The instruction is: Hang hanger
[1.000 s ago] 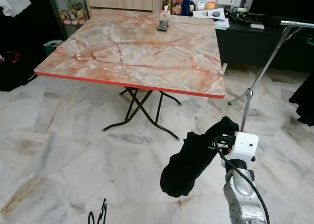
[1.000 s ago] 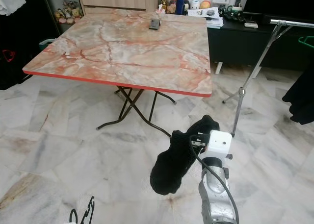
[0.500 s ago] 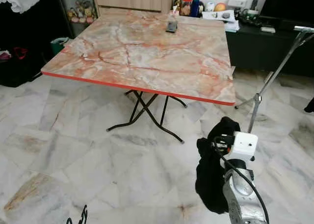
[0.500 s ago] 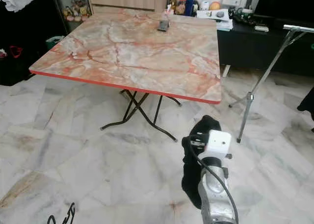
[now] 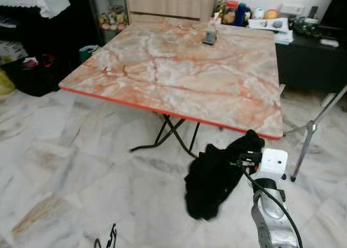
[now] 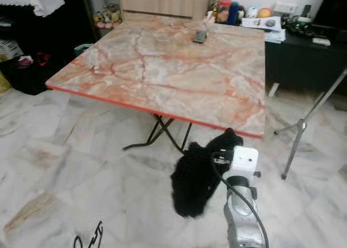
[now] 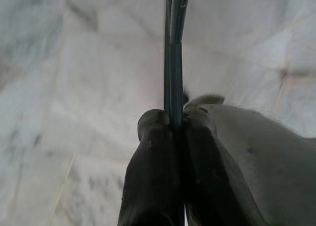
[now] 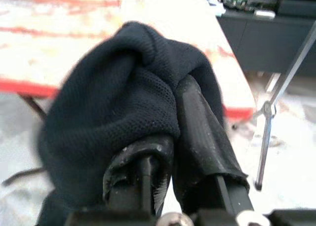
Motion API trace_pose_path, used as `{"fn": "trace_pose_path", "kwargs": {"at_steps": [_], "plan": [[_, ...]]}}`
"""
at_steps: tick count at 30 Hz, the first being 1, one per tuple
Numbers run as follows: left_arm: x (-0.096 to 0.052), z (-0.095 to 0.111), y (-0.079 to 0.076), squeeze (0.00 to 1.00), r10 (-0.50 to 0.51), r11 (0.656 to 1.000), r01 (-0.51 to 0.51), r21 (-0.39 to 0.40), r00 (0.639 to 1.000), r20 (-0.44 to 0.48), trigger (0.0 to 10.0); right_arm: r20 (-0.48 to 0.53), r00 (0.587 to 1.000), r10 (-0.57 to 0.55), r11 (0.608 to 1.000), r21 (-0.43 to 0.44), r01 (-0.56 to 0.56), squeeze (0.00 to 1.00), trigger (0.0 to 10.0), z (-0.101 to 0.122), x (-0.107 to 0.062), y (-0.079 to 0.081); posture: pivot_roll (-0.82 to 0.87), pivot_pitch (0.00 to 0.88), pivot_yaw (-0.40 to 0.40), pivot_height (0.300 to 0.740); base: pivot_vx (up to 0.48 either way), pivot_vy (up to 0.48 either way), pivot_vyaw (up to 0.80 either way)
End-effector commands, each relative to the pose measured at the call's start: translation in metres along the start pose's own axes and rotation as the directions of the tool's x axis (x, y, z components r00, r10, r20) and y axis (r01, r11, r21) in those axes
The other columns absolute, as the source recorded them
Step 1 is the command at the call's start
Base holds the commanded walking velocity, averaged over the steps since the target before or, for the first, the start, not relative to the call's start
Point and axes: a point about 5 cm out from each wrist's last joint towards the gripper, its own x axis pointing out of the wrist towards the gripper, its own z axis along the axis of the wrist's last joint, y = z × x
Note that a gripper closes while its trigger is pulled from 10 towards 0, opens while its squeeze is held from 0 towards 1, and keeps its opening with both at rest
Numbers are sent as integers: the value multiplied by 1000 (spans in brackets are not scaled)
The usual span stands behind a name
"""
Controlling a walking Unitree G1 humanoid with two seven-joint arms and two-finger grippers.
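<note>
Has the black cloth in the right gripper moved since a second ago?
Yes. The black cloth, shut in the right gripper, hung well short of the table before; now its top overlaps the table's red near edge, though the camera also turned.

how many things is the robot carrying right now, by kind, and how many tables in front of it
black garment, held in the right gripper: 1
thin dark hanger, held in the left gripper: 1
marble-top folding table: 1
total: 3
</note>
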Motion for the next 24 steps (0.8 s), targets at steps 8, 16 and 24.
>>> {"fn": "trace_pose_path", "kwargs": {"at_steps": [8, 16, 24], "plan": [[-7, -20, 21, 0, 47, 999, -47, 8, 997, -67, 10000, 245, 970, 3, 998, 56, -18, 0, 10000, 77, 39, 8, 58, 120, -42, 740, 331, 0, 0], [-5, -15, 15, 0, 40, 999, -39, 15, 998, -56, 10000, 506, 862, -16, 994, 100, -40, 0, 10000, 194, 87, 7, 53, 109, -34, 740, 321, 0, 0], [-1, -7, 0, 0, 24, 999, -23, 25, 999, -42, 10000, 625, 779, -53, 995, 96, -10, 0, 10000, 290, 109, -4, 63, 90, -32, 740, 0, 0, 0]]}}
